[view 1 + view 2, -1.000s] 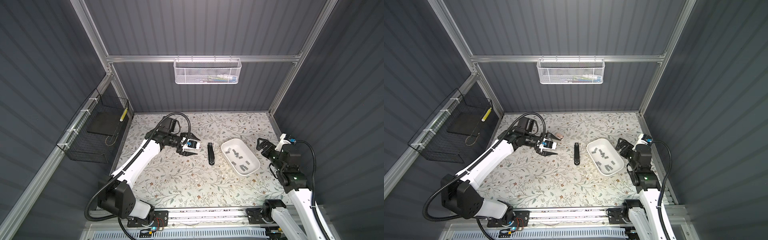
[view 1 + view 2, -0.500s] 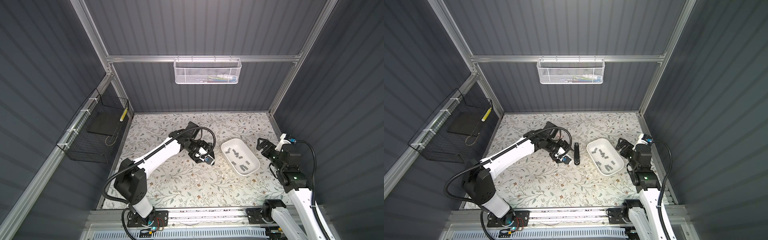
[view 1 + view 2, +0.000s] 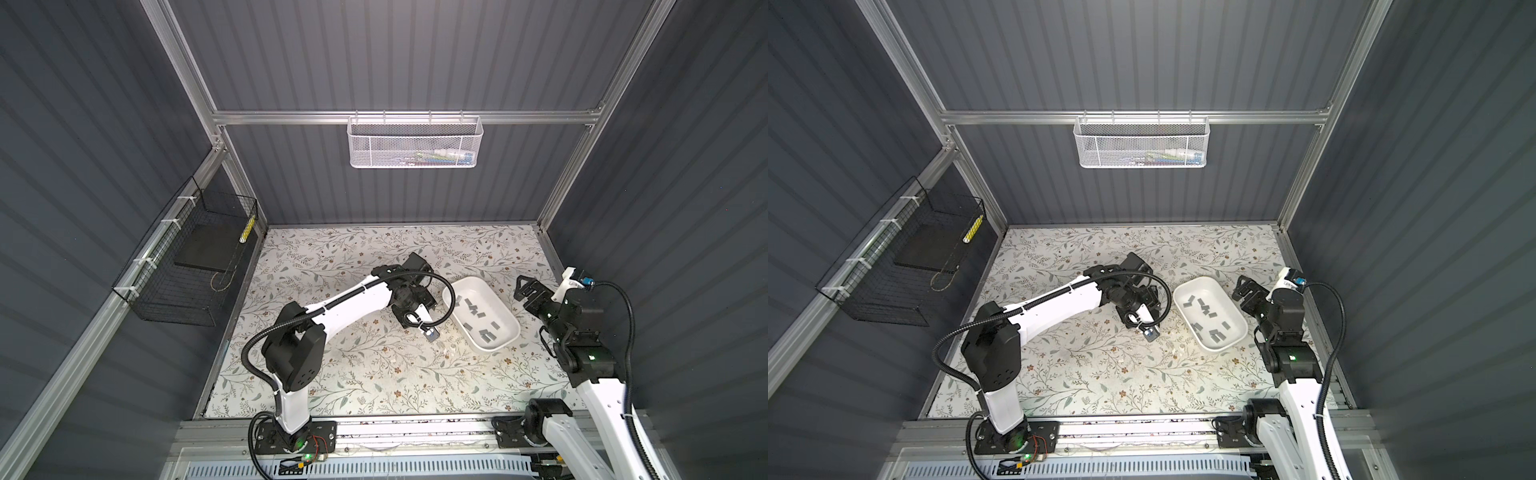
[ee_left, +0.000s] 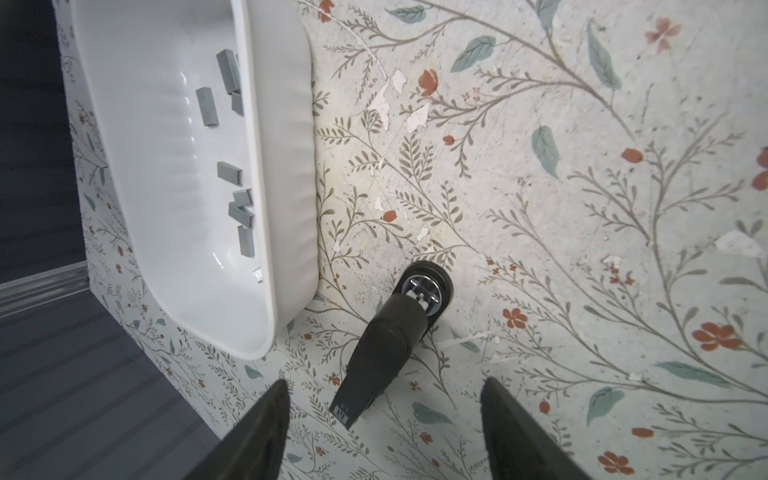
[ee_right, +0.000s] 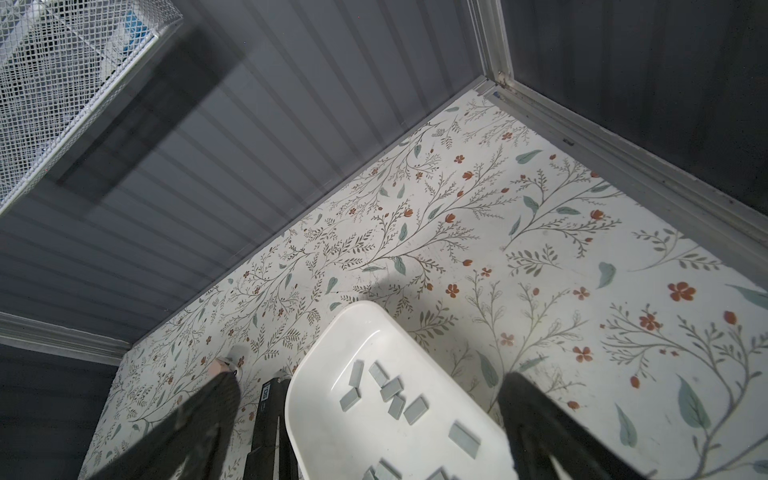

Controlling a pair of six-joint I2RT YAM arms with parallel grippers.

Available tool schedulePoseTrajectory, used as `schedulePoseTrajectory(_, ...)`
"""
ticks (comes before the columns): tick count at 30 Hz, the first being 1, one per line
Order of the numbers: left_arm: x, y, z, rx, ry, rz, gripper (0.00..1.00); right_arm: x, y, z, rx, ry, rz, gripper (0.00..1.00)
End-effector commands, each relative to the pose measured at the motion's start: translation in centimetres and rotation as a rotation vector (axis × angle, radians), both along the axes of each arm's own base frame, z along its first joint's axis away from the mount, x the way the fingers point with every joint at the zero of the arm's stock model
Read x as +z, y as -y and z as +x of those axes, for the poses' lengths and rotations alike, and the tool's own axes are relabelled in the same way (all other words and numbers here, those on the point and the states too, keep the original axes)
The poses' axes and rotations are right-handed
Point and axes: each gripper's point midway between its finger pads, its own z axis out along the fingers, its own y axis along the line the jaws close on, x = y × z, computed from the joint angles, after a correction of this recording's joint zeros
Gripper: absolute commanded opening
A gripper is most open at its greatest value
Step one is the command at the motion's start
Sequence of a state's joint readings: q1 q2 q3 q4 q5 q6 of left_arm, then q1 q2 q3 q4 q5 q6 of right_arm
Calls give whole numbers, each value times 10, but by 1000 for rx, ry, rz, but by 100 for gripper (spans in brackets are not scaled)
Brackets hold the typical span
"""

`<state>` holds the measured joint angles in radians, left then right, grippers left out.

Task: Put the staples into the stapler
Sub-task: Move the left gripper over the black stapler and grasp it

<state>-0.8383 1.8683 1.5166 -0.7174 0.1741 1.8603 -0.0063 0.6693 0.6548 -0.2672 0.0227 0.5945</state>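
Grey flat staples [image 4: 206, 106] sit loose in the tray [image 4: 286, 166], black stapler [image 4: 382, 345] beside it; left gripper [image 4: 383, 381] parted over the stapler, right gripper [image 5: 370, 378] wide

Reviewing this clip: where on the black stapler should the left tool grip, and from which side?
Probably mid-body on the stapler, across its narrow width, coming straight down from above. It lies long and low on the table, just clear of the white tray, so both long sides look free, and the open left tool straddles its black end.
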Motion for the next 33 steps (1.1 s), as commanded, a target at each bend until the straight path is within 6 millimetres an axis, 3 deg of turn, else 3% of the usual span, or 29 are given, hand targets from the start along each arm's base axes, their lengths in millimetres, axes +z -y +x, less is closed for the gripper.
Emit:
schedulePoseTrajectory(1, -12, 1, 8, -41, 57, 81, 74, 9, 2, -2, -8, 14, -12, 99)
schedulePoseTrajectory(7, -32, -2, 28, -40, 107, 195, 73, 11, 1, -3, -3, 17, -9, 99)
schedulePoseTrajectory(11, -40, -2, 36, -44, 120, 235, 64, 10, 1, -3, -7, 14, -11, 99)
schedulePoseTrajectory(18, -56, -6, 41, -63, 131, 304, 58, 10, 2, -2, -10, 12, -11, 99)
schedulePoseTrajectory(27, -62, -3, 38, -83, 129, 309, 57, 8, 2, -1, -12, 6, -13, 99)
schedulePoseTrajectory(33, -68, -4, 37, -89, 127, 346, 49, 8, 2, -1, -10, 4, -11, 99)
